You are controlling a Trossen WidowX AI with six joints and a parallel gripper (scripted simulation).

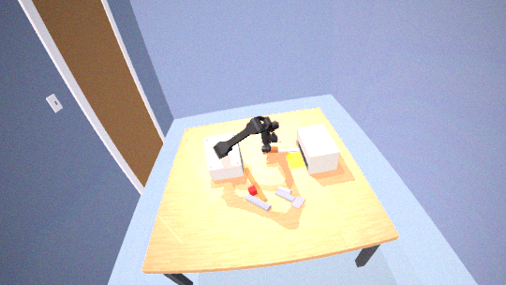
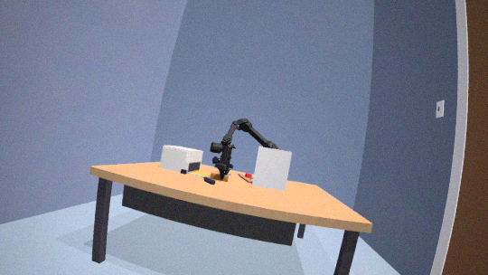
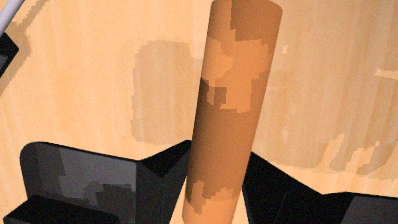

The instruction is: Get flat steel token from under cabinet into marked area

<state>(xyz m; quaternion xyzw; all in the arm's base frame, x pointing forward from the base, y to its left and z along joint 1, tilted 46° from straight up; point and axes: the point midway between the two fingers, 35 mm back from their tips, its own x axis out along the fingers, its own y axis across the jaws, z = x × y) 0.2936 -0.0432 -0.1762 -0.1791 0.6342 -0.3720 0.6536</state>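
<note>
From the top view I can't make out any token under the cabinet (image 1: pixel 319 141) (image 2: pixel 173 158) by the table's (image 1: pixel 211 244) (image 2: pixel 316 205) (image 3: pixel 340 30) right edge. Wrist view crops the brown cylinder's (image 3: pixel 230 115) lower end.

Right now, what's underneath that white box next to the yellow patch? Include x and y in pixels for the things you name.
Nothing can be made out under the white box (image 1: pixel 323 157) (image 2: pixel 173 158). Its walls and top cover whatever is there. Only a dark opening shows low on its side, facing the yellow patch (image 1: pixel 295 160).
</note>
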